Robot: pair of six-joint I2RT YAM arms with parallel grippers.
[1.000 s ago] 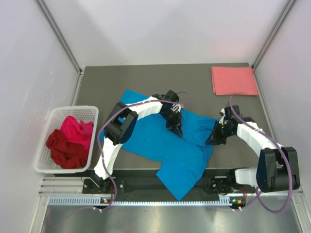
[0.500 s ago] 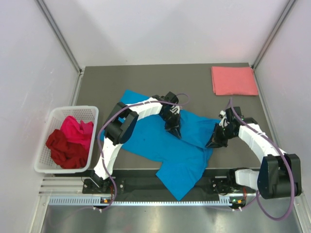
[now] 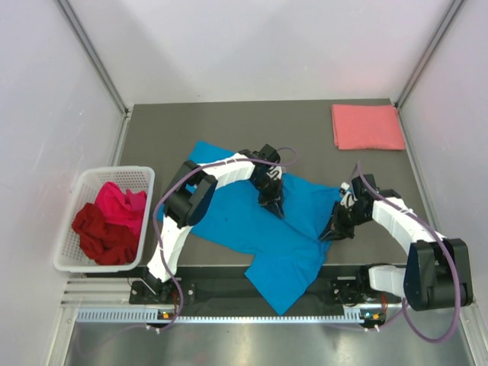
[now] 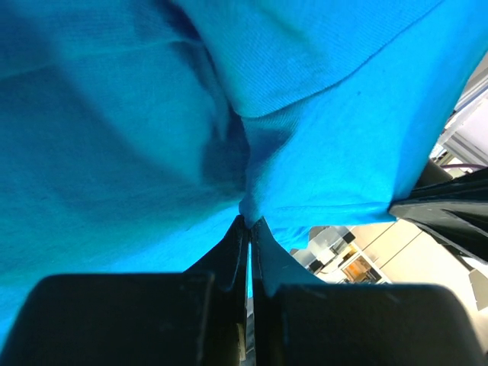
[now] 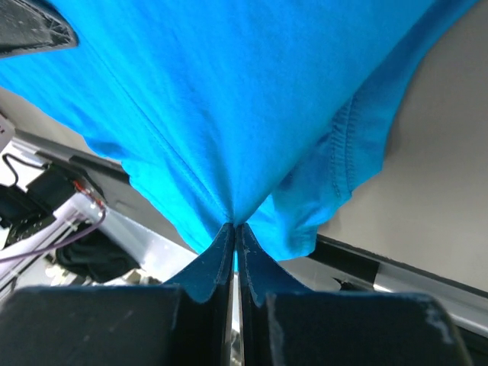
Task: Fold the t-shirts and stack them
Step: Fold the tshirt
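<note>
Item in hand: bright blue t-shirt [image 3: 259,236], spread unevenly across the middle of the tabletop [image 3: 229,126], with one corner hanging over the near edge.
Left pincer [image 3: 273,203]: fully closed on a small pinch of the blue cloth near the shirt's far middle; the fabric gathers into a peak at its tips.
Right pincer [image 3: 330,230]: fully closed on the shirt's right margin, beside a stitched hem that is probably a sleeve.
Shirt relative to pincers: clamped in both. Only a short stretch lies between the two grips and the main body extends from them to the left, under the left arm. The left grip is well inside the cloth, the right at its edge.
Reason for hold (judged): two separate pinch points let the arms raise and tension the cloth together, so it can be flattened or turned over for a fold.
Salmon pink t-shirt [image 3: 367,127]: folded flat rectangle at the far right corner, well apart from the arms; probably the base of the stack.
White lattice basket [image 3: 116,170]: beside the tabletop's left edge.
Basket contents: dark red t-shirt [image 3: 103,236] and magenta t-shirt [image 3: 118,204], both crumpled and unfolded.
Progress (judged): one folded, one being handled, two not yet started.
</note>
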